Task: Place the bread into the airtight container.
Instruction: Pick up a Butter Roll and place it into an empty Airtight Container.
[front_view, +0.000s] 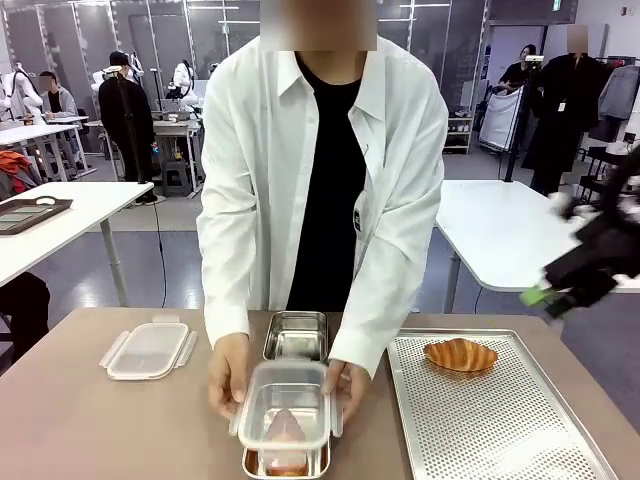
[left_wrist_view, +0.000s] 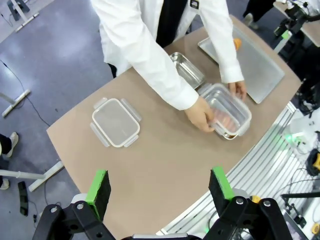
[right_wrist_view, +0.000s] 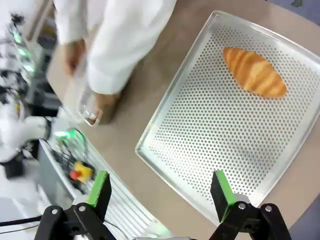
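Observation:
The bread, a golden croissant (front_view: 460, 354) (right_wrist_view: 255, 71) (left_wrist_view: 236, 44), lies at the far end of a perforated metal tray (front_view: 500, 420) (right_wrist_view: 200, 145). A person's hands hold a clear lid at the table's front middle, over a steel tray with something pink in it. Another lid (front_view: 147, 350) (left_wrist_view: 116, 122) lies apart at the left. My right gripper (front_view: 545, 295) (right_wrist_view: 160, 190) hangs open, high over the perforated tray, nothing between its fingers. High above the table's near edge, my left gripper (left_wrist_view: 160, 187) is open and empty.
A second, empty steel tray (front_view: 296, 335) (left_wrist_view: 187, 70) sits just beyond the first. The person stands at the far side, arms reaching over the middle of the table (front_view: 80, 420). A metal rail with an emergency stop button (right_wrist_view: 80, 172) runs along the robot's side.

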